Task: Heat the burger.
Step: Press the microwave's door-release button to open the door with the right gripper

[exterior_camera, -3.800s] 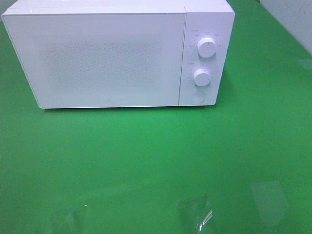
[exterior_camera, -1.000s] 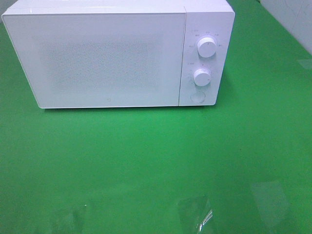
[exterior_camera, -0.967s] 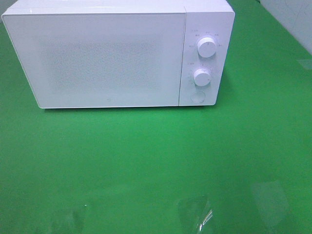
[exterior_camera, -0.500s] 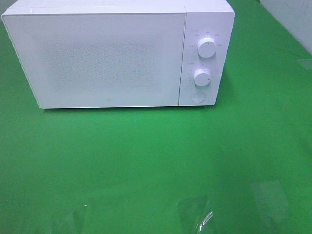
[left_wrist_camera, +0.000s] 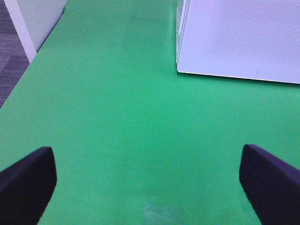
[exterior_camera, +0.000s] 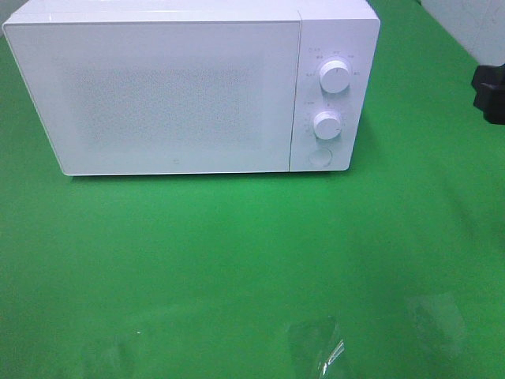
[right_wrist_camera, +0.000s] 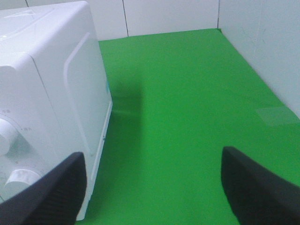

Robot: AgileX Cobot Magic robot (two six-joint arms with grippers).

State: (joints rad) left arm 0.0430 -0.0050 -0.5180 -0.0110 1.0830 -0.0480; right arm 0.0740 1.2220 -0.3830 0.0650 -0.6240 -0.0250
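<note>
A: Where's the burger?

B: It isn't in any view. The microwave (exterior_camera: 189,95) stands shut at the far side of the table (exterior_camera: 237,260). Its door (exterior_camera: 158,99) is too frosted to show whether anything is inside.

A: And the pincers?

B: Both are spread wide and empty. The left pincer (left_wrist_camera: 146,154) looks over bare green toward the door's near left corner. The right pincer (right_wrist_camera: 152,159) sits to the right of the microwave, well clear of its side wall.

A: What worries you?

B: The right one. If it swings left toward the round button (exterior_camera: 319,157), a spread finger could catch the cabinet corner. It could also nudge one of the knobs (exterior_camera: 335,77) to a wrong setting. And starting the oven before knowing the burger is inside may heat nothing.

A: Is there room to move?

B: Plenty on the near side and to the right, up to the white wall (right_wrist_camera: 262,56). On the left the table ends at a drop to the grey floor (left_wrist_camera: 9,65).
</note>
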